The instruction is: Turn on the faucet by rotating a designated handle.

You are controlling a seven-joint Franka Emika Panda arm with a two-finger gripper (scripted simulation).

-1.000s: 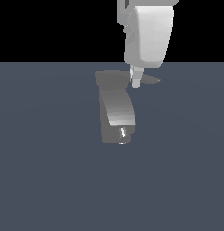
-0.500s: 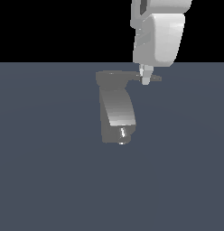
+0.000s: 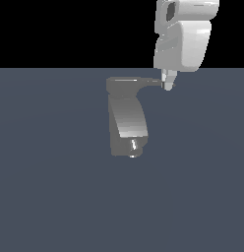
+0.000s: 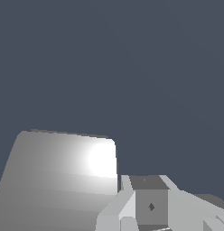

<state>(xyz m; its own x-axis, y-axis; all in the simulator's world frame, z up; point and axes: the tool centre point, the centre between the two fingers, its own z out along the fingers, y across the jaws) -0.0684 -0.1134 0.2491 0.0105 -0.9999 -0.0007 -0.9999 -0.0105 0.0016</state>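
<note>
A flat slate-blue floor (image 3: pixel 55 197) fills the lower part of the exterior view and meets a plain black backdrop (image 3: pixel 70 29) along a straight horizon; nothing in the scene serves as a container. The faucet (image 3: pixel 127 123) stands near the middle of that floor, a glossy grey fixture whose thick body curves and widens downward, with a small shiny nozzle stub (image 3: pixel 134 145) at its lower front catching a bright glint. A flat cap forms its top, and from that cap the handle (image 3: pixel 149 82), a thin grey lever narrowing toward its end, sticks out sideways toward the exterior view's right. The white robot arm (image 3: pixel 185 37) comes down from the upper edge on the exterior view's right, its bulky housing hanging above and beyond the handle's tip. The gripper (image 3: pixel 167 84) sits right at the handle's pointed end, its pale fingertips appearing to touch or just overlap the tip; whether the fingers are spread or pressed together cannot be told at this size. In the wrist view, the faucet's broad grey surface (image 4: pixel 59 180) shows a bright white highlight, and blocky light-grey parts of the hand (image 4: pixel 150 203) crowd the foreground beside it, hiding the fingertips and any contact with the lever. The rest of that view shows only the same slate-blue floor (image 4: pixel 132 67) and a dark grey rounded piece behind the hand at the lower right edge.
</note>
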